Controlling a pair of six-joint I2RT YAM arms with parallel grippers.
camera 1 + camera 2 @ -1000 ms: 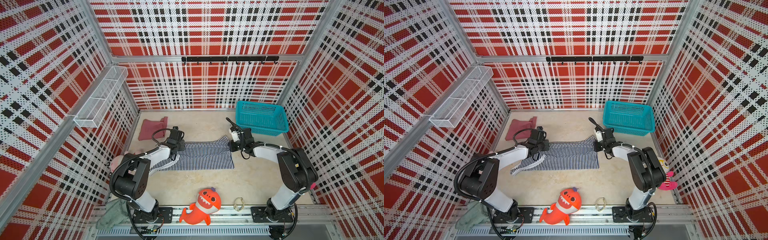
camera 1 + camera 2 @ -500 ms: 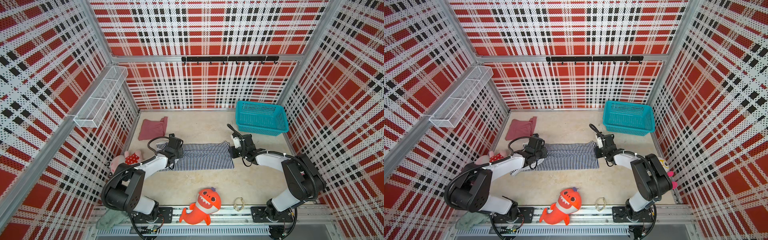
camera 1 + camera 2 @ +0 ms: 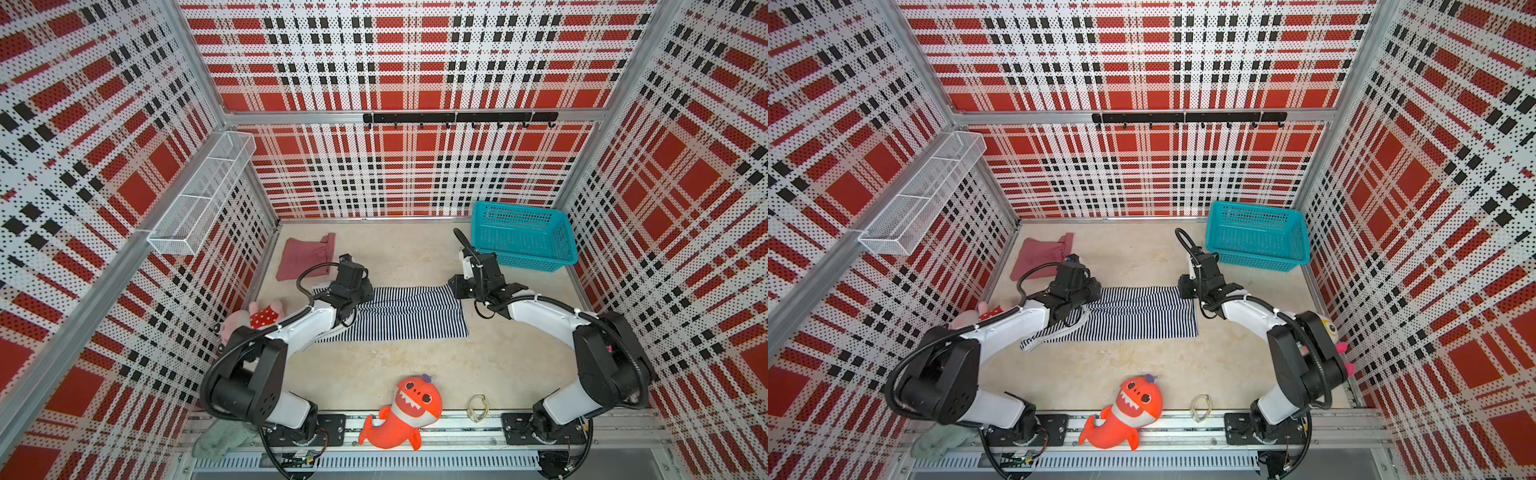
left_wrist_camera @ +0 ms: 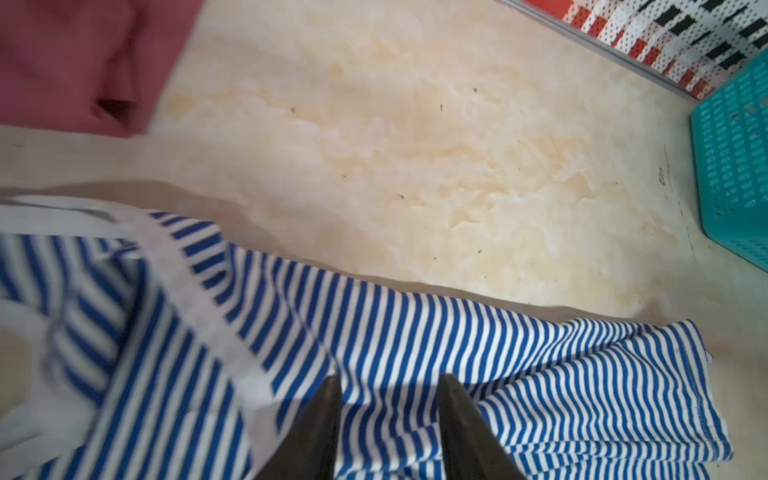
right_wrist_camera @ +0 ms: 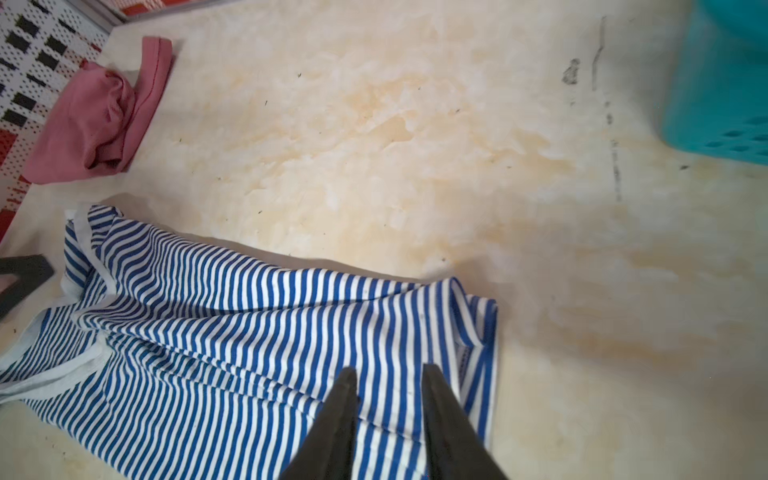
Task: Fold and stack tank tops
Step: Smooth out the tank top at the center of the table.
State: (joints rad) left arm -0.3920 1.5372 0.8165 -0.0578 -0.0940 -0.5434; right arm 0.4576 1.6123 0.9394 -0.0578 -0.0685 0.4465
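Hovering parted, empty over striped tank top (image 3: 411,311) ends at worktop (image 3: 395,253) middle: left gripper (image 4: 390,380), right gripper (image 5: 390,370); maroon tank top (image 3: 305,257) in far left corner; risk: rising jaws snag cloth, undoing fold

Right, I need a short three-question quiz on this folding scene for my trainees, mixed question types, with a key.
1. True or false: the left gripper and the right gripper both have their jaws apart above the striped tank top.
2. The striped tank top is: A) spread on the table, B) held up in the air, C) rolled into a ball.
3. Fill the gap: the maroon tank top lies on the ___ gripper's side.
Key: 1 true; 2 A; 3 left.
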